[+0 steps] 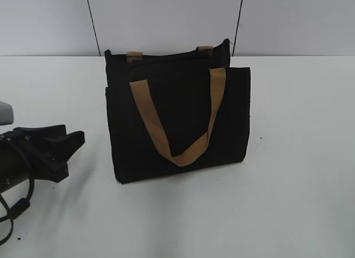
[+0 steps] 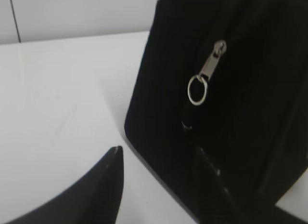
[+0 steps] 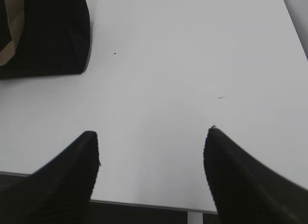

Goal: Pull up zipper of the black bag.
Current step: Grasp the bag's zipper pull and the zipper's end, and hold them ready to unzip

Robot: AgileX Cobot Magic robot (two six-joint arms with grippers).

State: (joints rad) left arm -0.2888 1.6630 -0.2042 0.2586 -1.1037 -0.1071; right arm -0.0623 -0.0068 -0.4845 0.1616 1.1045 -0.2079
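The black bag [image 1: 177, 122] stands upright in the middle of the white table, with one tan handle [image 1: 177, 125] hanging down its front. In the left wrist view the bag's side [image 2: 231, 65] fills the right half, and the zipper's silvery pull tab with a ring [image 2: 206, 72] hangs on it. My left gripper [image 2: 159, 154] is open, its right finger close to the bag's lower side, below the tab; it shows in the exterior view [image 1: 69, 141] left of the bag. My right gripper [image 3: 151, 137] is open and empty over bare table, right of the bag's corner [image 3: 48, 36].
The white table [image 1: 299, 158] stretches around the bag on all sides. Its near edge shows in the right wrist view [image 3: 144, 203]. A pale wall with dark seams [image 1: 91, 22] stands behind the table.
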